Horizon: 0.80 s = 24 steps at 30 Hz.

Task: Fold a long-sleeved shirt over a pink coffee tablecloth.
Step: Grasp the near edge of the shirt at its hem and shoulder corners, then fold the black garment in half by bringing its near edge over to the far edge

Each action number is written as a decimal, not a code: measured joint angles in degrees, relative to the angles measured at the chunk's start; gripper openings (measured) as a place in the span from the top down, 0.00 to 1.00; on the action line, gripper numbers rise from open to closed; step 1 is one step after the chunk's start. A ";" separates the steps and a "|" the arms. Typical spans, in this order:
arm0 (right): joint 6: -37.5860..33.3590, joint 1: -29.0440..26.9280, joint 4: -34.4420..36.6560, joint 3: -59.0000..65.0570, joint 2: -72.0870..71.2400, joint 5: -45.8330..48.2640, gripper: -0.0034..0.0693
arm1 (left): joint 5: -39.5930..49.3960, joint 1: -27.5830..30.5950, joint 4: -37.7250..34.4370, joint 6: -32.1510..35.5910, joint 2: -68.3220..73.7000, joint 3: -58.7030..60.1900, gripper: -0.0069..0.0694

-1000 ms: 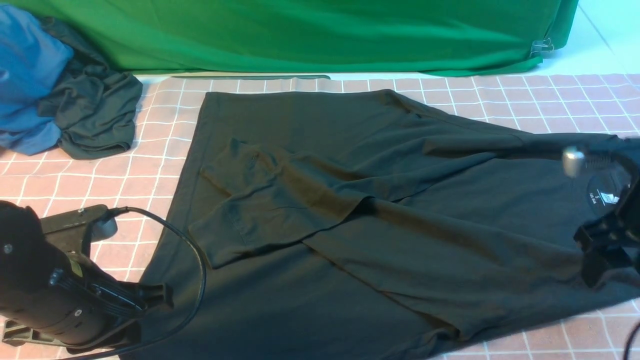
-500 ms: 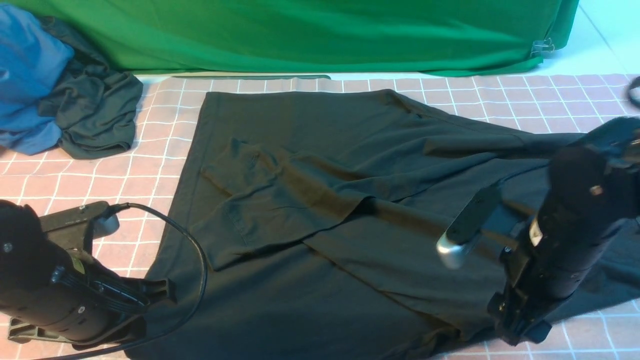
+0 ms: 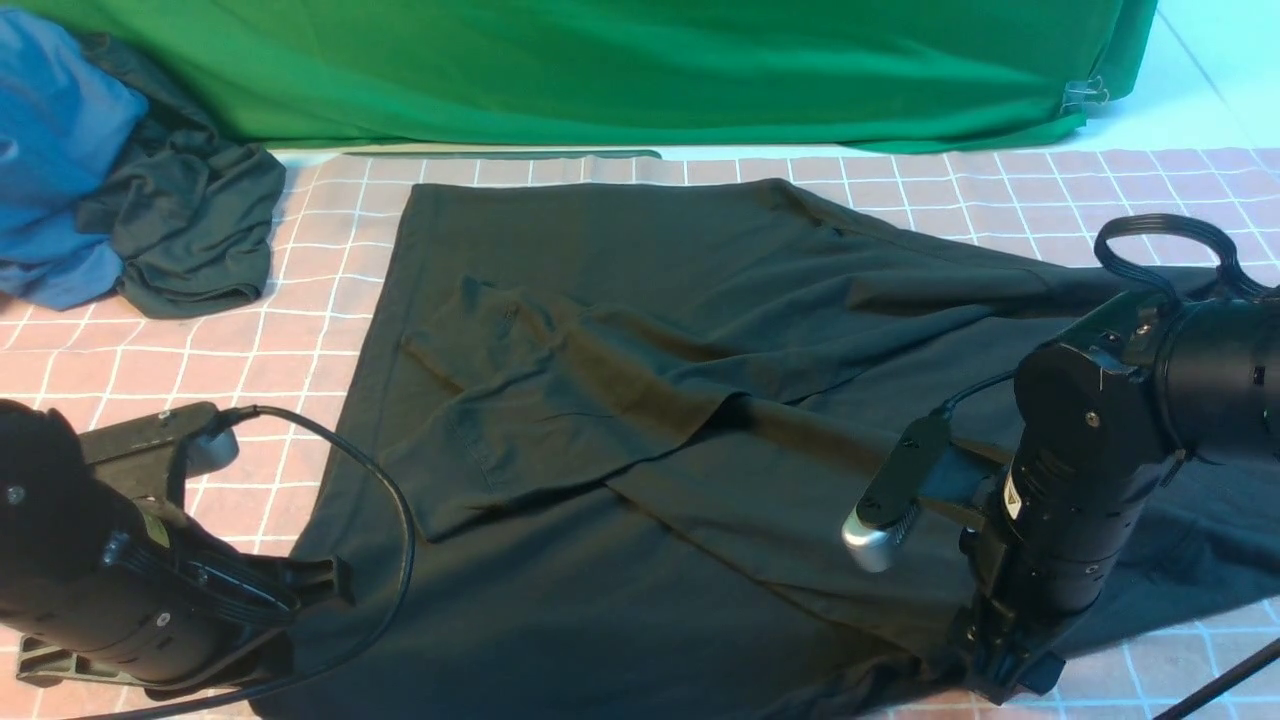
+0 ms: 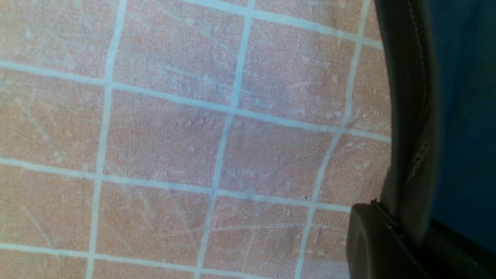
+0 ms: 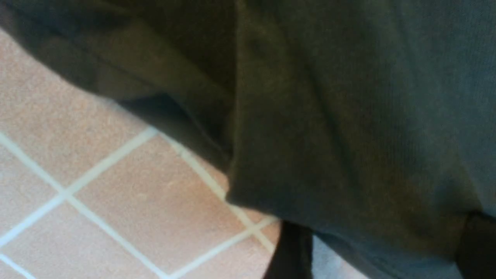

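Near the surface's point(image 3: 60, 370) front edge, my wide-apart right end effector point(image 3: 1003, 678) straddles the large black cotton long-sleeved shirt's point(image 3: 640, 330) long side; whether my left end effector point(image 3: 325, 590) grips, I cannot tell.

Fingertips of the left gripper point(image 3: 315, 588) hide behind its wrist, one of the right gripper's under the long-sleeved shirt point(image 3: 640, 330), whose near hem is cut off.

Green backdrop cloth point(image 3: 620, 70) draped along the far edge, metal clip point(image 3: 1085, 95) at its right corner, pale floor point(image 3: 1210, 70) beyond
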 joint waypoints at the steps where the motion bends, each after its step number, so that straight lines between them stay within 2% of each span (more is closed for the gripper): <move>1: 0.00 0.00 -0.06 0.00 0.00 -0.21 0.25 | 0.00 0.00 0.00 0.00 0.00 0.00 0.87; 4: 0.04 0.00 -0.32 0.00 0.00 -0.79 0.47 | 0.00 0.00 -0.13 0.00 0.00 0.00 0.87; 6: -0.49 0.00 -0.69 -0.17 0.00 -0.88 0.71 | 0.00 0.00 -0.17 0.00 0.00 0.00 0.87; 8: -0.99 0.00 -1.15 -0.23 0.00 -0.37 0.83 | 0.00 0.00 -0.41 0.00 0.00 0.00 0.87; 20: -0.82 -0.11 -1.30 -1.00 -6.01 5.01 0.84 | 3.08 0.00 -0.76 -3.17 0.13 -8.31 0.87; 24: -0.82 -1.91 -1.30 -3.86 -6.87 6.72 0.84 | 3.41 0.00 -0.76 -3.30 1.23 -11.97 0.87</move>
